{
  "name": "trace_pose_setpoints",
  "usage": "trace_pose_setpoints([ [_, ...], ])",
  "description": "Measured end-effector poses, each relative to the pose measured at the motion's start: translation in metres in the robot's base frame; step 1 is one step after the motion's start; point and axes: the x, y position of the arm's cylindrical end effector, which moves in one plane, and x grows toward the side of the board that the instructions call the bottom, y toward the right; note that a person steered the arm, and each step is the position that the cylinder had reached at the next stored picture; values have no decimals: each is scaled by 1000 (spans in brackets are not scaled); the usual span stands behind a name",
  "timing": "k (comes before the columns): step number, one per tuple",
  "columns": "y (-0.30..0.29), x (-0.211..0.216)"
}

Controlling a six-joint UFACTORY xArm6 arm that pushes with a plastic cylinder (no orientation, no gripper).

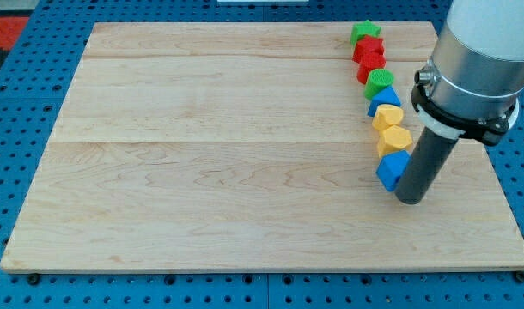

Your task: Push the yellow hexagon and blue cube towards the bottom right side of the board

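Note:
A chain of blocks runs down the right part of the wooden board (202,154). From the top: a green star (363,32), a red block (368,48), a second red block (370,67), a green round block (380,81), a blue block (384,98), a yellow block (388,116), the yellow hexagon (394,138) and the blue cube (391,169). My tip (411,199) stands just right of and slightly below the blue cube, touching or nearly touching it.
The arm's grey body (477,60) hangs over the board's upper right corner and hides part of its right edge. A blue pegboard (13,129) surrounds the board.

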Motion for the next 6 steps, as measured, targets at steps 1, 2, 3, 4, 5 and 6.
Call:
trace_pose_setpoints([
  [1,20,13],
  [2,71,-5],
  [3,80,-54],
  [4,71,-96],
  [5,88,-99],
  [6,118,-72],
])
